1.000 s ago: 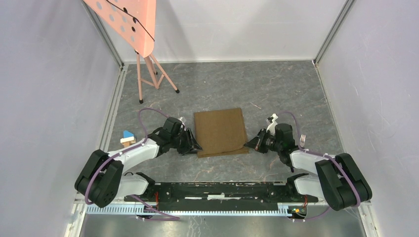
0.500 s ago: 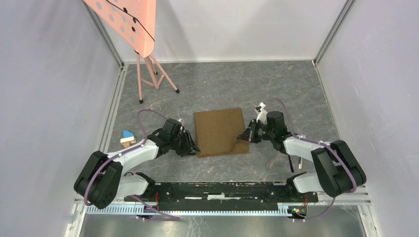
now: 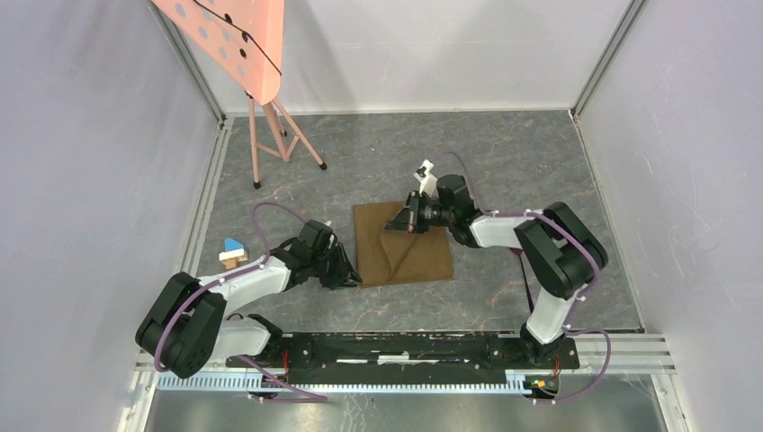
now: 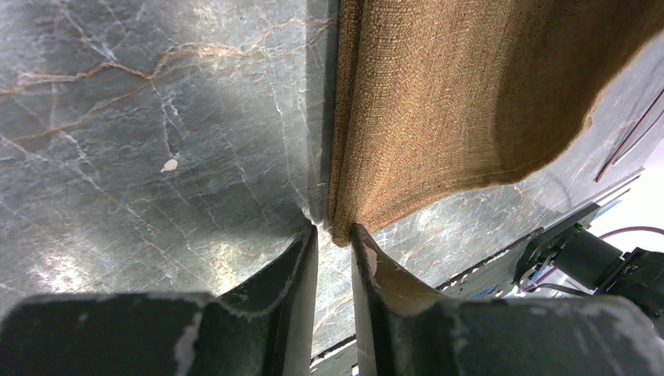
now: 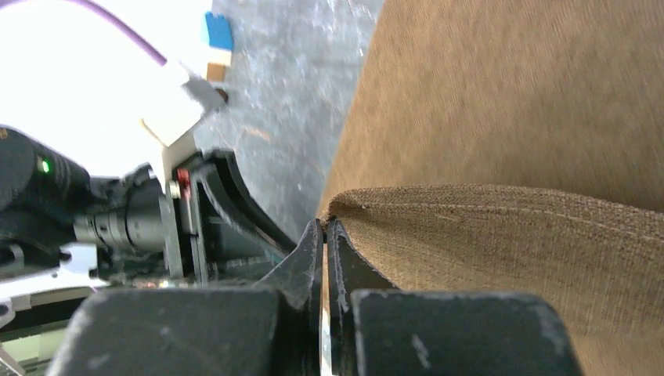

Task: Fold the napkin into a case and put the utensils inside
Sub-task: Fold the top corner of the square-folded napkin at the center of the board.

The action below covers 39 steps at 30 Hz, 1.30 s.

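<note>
Grey marbled table [image 3: 504, 162], walled in by pale panels, carries a pink perforated stand [image 3: 236, 45] at its far left corner and the tan napkin [image 3: 423, 256] at its middle. Reaching in from the right edge, the right gripper [image 5: 323, 227] is pinched tight on one napkin corner, held lifted above the cloth near its far edge. The left gripper [image 4: 333, 233] sits low at the napkin's near left corner, fingers narrowly apart with that corner between their tips, and a small blue-and-wood block [image 3: 233, 251] lies near the left edge, apart from the napkin.

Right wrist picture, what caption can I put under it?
Right fingers pinch the tan napkin by its corner, above its flat part.
</note>
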Each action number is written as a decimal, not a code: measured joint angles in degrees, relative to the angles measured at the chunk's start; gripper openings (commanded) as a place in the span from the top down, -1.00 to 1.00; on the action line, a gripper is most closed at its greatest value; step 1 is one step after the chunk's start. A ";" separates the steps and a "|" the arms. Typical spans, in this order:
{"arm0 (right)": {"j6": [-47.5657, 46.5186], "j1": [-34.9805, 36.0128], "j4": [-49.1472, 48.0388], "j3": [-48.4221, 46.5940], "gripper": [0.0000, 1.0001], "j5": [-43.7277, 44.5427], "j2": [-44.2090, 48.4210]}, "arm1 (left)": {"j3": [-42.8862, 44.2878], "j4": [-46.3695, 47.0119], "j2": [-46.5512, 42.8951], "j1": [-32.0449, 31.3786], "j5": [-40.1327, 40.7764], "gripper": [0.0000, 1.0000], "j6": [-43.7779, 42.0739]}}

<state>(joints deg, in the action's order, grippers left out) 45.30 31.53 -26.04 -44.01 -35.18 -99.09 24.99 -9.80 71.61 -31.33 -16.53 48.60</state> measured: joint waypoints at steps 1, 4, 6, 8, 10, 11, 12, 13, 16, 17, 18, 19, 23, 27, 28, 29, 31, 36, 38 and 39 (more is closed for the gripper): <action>1.09 0.37 -1.46 -1.73 1.00 0.02 -2.01 | -0.02 0.07 0.02 -0.02 0.02 0.42 0.00; 4.24 1.18 -5.22 -5.84 1.00 0.22 -7.06 | -0.11 0.20 0.02 -0.04 0.13 0.43 0.02; 5.92 1.51 -6.78 -8.50 1.00 0.55 -10.21 | -0.26 0.44 0.02 -0.04 0.22 0.44 0.00; 7.28 1.75 -7.93 -10.47 1.00 0.81 -12.59 | -0.35 0.66 0.02 -0.04 0.39 0.45 0.00; 8.50 1.86 -8.92 -12.35 1.00 1.11 -14.82 | -0.44 0.85 0.02 -0.11 0.46 0.45 0.02; 8.96 1.88 -9.25 -13.14 1.00 1.18 -15.74 | -0.48 0.94 0.02 -0.17 0.48 0.45 0.02; 9.20 1.99 -9.55 -13.73 1.00 1.29 -16.44 | -0.50 1.03 0.04 -0.28 0.52 0.46 0.00; 9.57 2.10 -9.84 -14.34 1.00 1.44 -17.22 | -0.52 1.14 0.04 -0.31 0.52 0.46 0.02; 10.21 2.12 -10.16 -15.37 1.00 2.21 -18.82 | -0.59 1.29 0.09 -0.31 0.52 0.46 0.02; 10.27 2.12 -10.10 -15.76 1.00 2.51 -19.28 | -0.66 1.38 0.09 -0.33 0.52 0.46 0.02; 10.38 2.14 -10.16 -16.26 1.00 2.91 -19.89 | -0.66 1.42 0.09 -0.37 0.52 0.47 0.02; 10.45 2.14 -10.16 -16.79 1.00 3.15 -20.50 | -0.68 1.46 0.09 -0.42 0.52 0.47 0.02; 10.82 2.12 -10.29 -18.67 1.00 4.00 -22.60 | -0.90 1.95 0.09 -0.57 0.52 0.48 0.02; 10.88 2.12 -9.88 -20.20 1.00 4.59 -23.91 | -1.07 2.40 0.09 -0.63 0.48 0.49 0.02; 10.88 2.12 -9.86 -20.63 1.00 4.66 -24.20 | -1.11 2.47 0.07 -0.66 0.48 0.49 0.02; 10.91 2.14 -9.86 -21.20 1.00 4.70 -24.55 | -1.18 2.56 0.07 -0.68 0.48 0.49 0.02; 10.93 2.14 -9.84 -21.79 1.00 4.74 -24.92 | -1.22 2.69 0.07 -0.68 0.48 0.49 0.02; 10.95 2.29 -9.44 -22.97 1.00 4.74 -25.97 | -1.29 2.84 0.07 -0.68 0.48 0.50 0.02; 10.95 2.40 -9.44 -23.45 1.00 4.74 -26.58 | -1.36 2.89 -0.02 -0.68 0.48 0.51 0.02; 10.97 2.47 -9.40 -23.54 1.00 4.79 -26.80 | -1.38 2.91 -0.04 -0.68 0.50 0.51 0.02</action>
<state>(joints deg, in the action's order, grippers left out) 56.27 34.00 -35.44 -67.55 -30.39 -125.89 23.62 -6.90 71.57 -32.01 -16.03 48.62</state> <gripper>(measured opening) 0.010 0.250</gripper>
